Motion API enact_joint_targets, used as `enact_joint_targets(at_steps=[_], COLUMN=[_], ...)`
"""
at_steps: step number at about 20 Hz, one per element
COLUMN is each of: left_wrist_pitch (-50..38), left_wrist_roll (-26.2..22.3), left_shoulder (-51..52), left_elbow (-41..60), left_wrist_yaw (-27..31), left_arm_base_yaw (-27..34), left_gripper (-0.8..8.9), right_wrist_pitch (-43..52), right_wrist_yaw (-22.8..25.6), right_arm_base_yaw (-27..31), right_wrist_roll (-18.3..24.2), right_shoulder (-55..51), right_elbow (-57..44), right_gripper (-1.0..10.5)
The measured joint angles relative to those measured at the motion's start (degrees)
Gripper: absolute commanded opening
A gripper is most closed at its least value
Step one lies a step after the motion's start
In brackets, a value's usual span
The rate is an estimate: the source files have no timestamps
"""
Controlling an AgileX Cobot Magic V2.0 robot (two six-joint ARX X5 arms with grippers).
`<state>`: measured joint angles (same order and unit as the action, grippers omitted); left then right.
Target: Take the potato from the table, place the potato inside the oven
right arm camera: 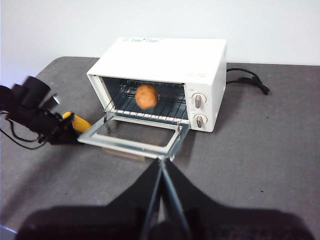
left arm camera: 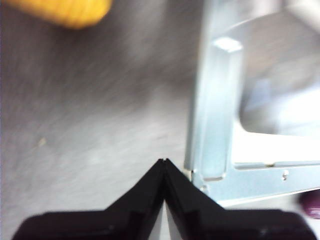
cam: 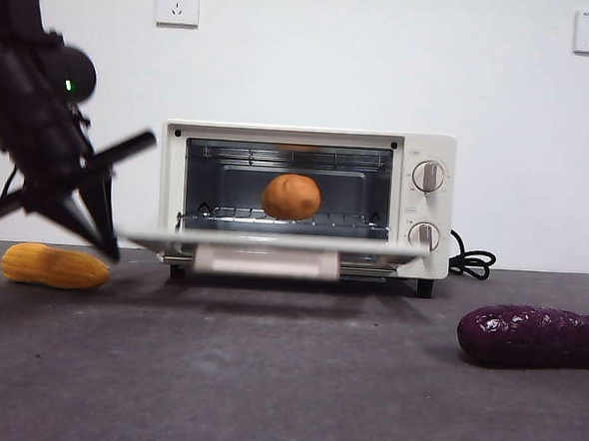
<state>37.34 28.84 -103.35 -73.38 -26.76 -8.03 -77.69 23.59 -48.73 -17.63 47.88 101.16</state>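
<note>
Nearest the front camera, bare tabletop point(cam: 264, 389), with a purple vegetable point(cam: 532, 336) lying at one side and a yellow corn cob point(cam: 55, 266) at the other, neither touching the oven; the right gripper point(right arm camera: 161, 161), jaws closed on nothing, hangs well back from the work and looks on from above; the left gripper point(left arm camera: 164, 162), jaws likewise pressed together and empty, sits just beside the outer corner of the lowered oven door point(cam: 273, 246), with the corn cob near it. Beyond the door, the oven point(cam: 431, 149) stands open, and the potato point(cam: 291, 196) rests on the wire rack point(cam: 354, 222) inside the cavity, so placement appears complete. Risks from here, as judged: the left gripper is close enough to the door corner that a careless sweep could knock the door or shift the light oven on the tabletop; a jolt could roll the round potato forward off the rack; an approach from the corn side could push the cob along; the left wrist view is blurred, so contact with the door cannot be settled.
</note>
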Motion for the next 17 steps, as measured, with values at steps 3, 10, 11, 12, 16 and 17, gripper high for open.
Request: enact_joint_targets(at_steps=[3, 10, 11, 12, 16, 17], left_wrist_pitch=[-2.0, -4.8, -6.1, -7.3, -13.7, -15.6], left_wrist_roll=[0.8, 2.8, 3.6, 4.6, 8.6, 9.5], left_shoulder=[3.1, 3.5, 3.5, 3.5, 3.5, 3.5], left_elbow=[-1.3, -3.9, -4.0, -4.3, -4.5, -4.5], left_wrist_yaw=[-3.0, -4.3, -4.4, -4.5, -4.9, -4.9], left_arm_base_yaw=[1.4, 1.8, 1.8, 1.8, 1.7, 1.7], left_gripper=[-0.08, -0.08, -0.07, -0.07, -0.07, -0.07], right_wrist_pitch=[0.0, 0.0, 0.0, 0.0, 0.0, 0.0], right_wrist_yaw=[0.0, 0.0, 0.0, 0.0, 0.0, 0.0], right_arm_base_yaw=[0.0, 0.0, 0.0, 0.0, 0.0, 0.0], right_wrist_roll=[0.0, -0.9, -1.0, -1.1, -1.3, -1.3], right_shoulder=[0.0, 0.0, 0.0, 0.0, 0.0, 0.0], right_elbow=[0.0, 0.0, 0.0, 0.0, 0.0, 0.0], right_gripper=[-0.1, -0.1, -0.1, -0.1, -0.1, -0.1])
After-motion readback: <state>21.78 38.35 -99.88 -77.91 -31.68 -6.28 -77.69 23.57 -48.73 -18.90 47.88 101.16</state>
